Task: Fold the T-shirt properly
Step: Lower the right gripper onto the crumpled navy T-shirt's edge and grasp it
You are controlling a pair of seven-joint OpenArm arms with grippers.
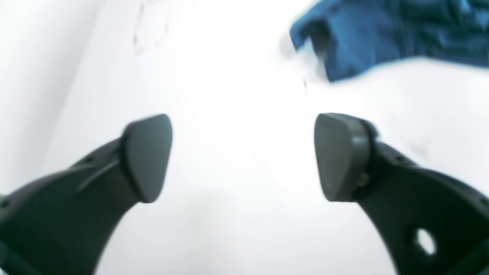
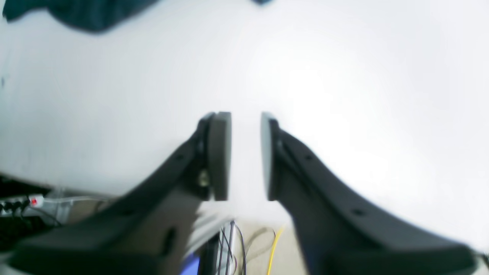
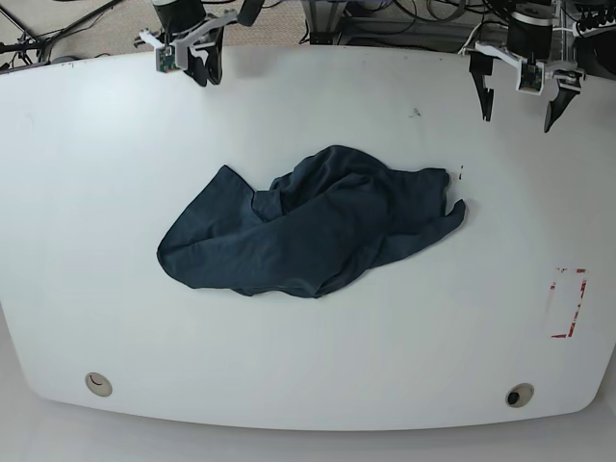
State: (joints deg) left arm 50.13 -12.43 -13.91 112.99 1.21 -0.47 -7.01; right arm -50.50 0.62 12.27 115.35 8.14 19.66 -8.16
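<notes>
With the T-shirt (image 3: 313, 231) crumpled mid-table, the wide-open, empty left gripper (image 3: 517, 101) and the barely parted, empty right gripper (image 3: 199, 65) risk pinching several bunched layers together.

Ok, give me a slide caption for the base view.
Crumpled navy T-shirt mid-table, both grippers parked apart at the far edge.

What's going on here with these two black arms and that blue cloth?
A two-armed robot is meant to fold the T-shirt, but nothing is being handled at this moment. The dark blue shirt lies crumpled in a heap near the middle of the white table. Both arms sit at the table's far edge, well away from it. The left pincer stands wide open and empty; the right pincer shows only a narrow gap between its pads and holds nothing either.
</notes>
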